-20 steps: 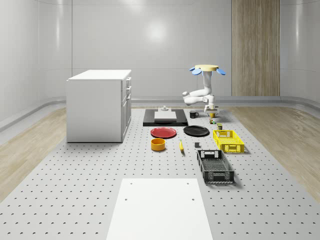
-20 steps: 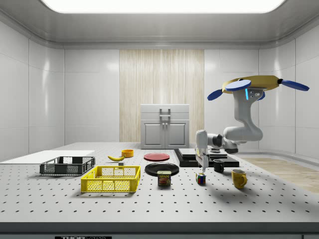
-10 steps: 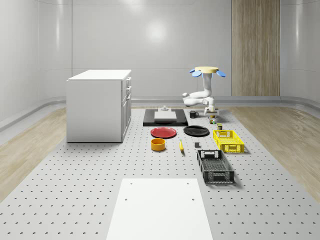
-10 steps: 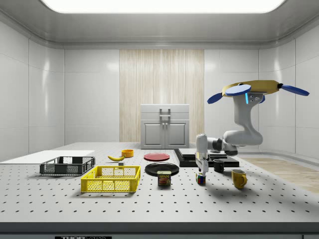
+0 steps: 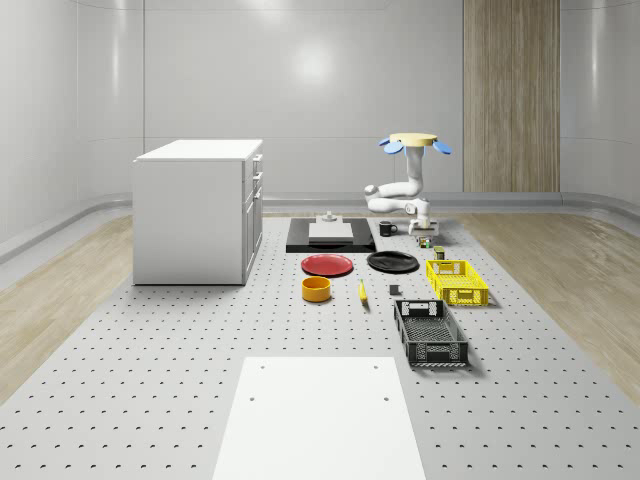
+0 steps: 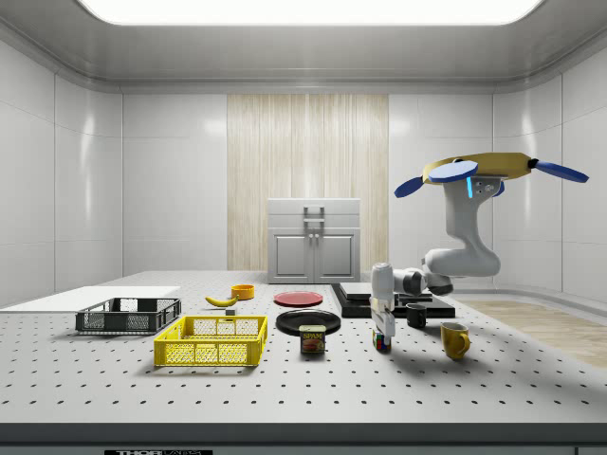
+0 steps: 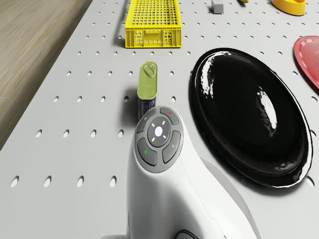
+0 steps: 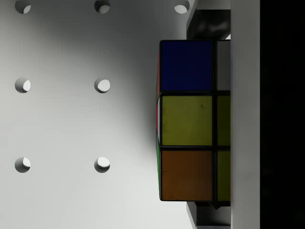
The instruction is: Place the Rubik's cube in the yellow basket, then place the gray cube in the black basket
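In the whole-scene view the yellow-bodied quadrotor drone with blue rotors (image 5: 414, 140) hovered above the far end of the perforated gray table (image 5: 200, 330), with its white arm bent down toward the surface. The gripper (image 5: 424, 232) hung low at roughly six o'clock from the drone, right at table level. In the side view the gripper (image 6: 381, 327) stood upright over the multicoloured Rubik's cube (image 6: 381, 343), which sat on the table between a small tin can (image 6: 312, 339) at its nine o'clock and a yellow mug (image 6: 454, 338) at its three o'clock. In the wrist view the dark fingers (image 8: 205, 24) stood clear of two opposite faces of the Rubik's cube (image 8: 190, 119), so the gripper was open around the cube and not gripping it, with blue, yellow and orange stickers facing the camera. In the whole-scene view the yellow plastic mesh basket (image 5: 458, 297) lay at about five o'clock from the gripper. The small gray cube (image 5: 394, 291) rested on the table at nine o'clock of that basket. The black plastic mesh basket (image 5: 430, 350) stood at about seven o'clock of the yellow one and nearer the camera. The glossy black round plate (image 5: 392, 262) lay between seven and eight o'clock of the gripper. The drone view looked past the arm at the tin can (image 7: 147, 89) lying beside the black plate (image 7: 249, 114).
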Motion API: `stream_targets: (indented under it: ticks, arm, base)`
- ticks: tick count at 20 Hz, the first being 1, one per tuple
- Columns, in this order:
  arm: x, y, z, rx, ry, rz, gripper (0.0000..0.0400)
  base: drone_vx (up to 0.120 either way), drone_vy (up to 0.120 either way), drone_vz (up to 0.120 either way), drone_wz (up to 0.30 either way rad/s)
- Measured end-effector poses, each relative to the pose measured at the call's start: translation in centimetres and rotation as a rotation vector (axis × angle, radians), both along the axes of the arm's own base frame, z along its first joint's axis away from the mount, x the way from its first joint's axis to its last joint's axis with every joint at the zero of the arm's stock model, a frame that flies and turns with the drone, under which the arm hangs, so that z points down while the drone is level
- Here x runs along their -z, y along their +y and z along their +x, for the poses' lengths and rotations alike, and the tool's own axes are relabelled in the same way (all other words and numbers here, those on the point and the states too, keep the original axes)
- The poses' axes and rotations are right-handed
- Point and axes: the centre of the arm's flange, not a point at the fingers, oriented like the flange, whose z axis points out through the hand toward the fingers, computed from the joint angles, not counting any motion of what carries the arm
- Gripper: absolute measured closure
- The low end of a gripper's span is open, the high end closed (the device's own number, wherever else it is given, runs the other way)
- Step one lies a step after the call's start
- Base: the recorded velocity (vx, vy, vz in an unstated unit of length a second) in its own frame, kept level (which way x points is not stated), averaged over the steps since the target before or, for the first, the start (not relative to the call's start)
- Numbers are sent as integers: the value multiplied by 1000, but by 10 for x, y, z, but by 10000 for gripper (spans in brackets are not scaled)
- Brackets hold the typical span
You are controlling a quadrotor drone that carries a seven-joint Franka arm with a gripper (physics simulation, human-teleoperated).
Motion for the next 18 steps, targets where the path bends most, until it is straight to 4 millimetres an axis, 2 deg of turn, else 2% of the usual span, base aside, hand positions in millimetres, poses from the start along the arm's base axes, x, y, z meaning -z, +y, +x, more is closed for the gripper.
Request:
stream_targets:
  ticks: [11, 14, 18]
  arm:
    - [-7, 0, 10, 0, 0, 0, 0]
    - [-7, 0, 10, 0, 0, 0, 40]
    - [-8, 0, 11, 0, 0, 0, 62]
  base:
    - [0, 0, 0, 0]
    - [0, 0, 0, 0]
    - [0, 0, 0, 0]
